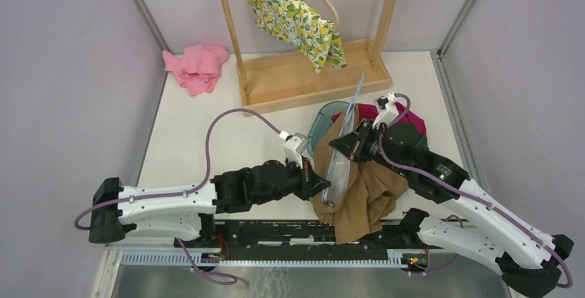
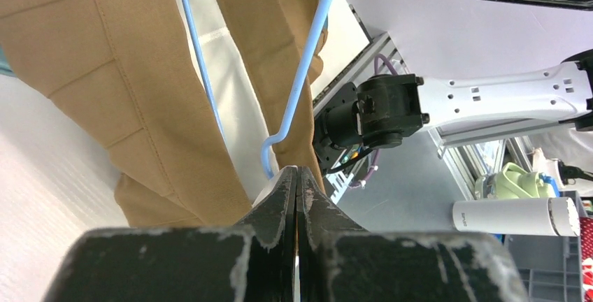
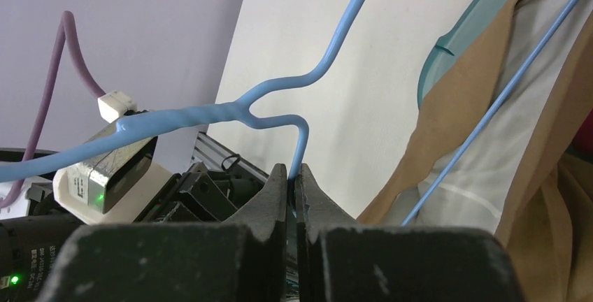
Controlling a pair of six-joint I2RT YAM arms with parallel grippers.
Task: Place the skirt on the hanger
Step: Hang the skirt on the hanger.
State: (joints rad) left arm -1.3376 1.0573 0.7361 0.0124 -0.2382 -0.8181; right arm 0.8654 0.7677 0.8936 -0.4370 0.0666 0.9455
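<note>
A tan skirt [image 1: 365, 194] with a white lining lies bunched at the table's near middle. A thin blue wire hanger [image 1: 350, 122] slants across it, and its lower end runs inside the skirt's opening [image 2: 308, 57]. My right gripper [image 1: 343, 145] is shut on the hanger's wire just below the twisted neck [image 3: 294, 170]. My left gripper [image 1: 323, 186] is shut at the skirt's edge, where lining and tan cloth [image 2: 105, 57] meet its tips [image 2: 298, 170]. The hanger's bent corner sits just above those tips.
A teal basket [image 1: 321, 120] and a magenta cloth [image 1: 386, 113] lie under and behind the skirt. A wooden rack [image 1: 310, 74] stands at the back with a lemon-print garment [image 1: 296, 18] hanging on it. A pink cloth [image 1: 196, 67] lies at the back left.
</note>
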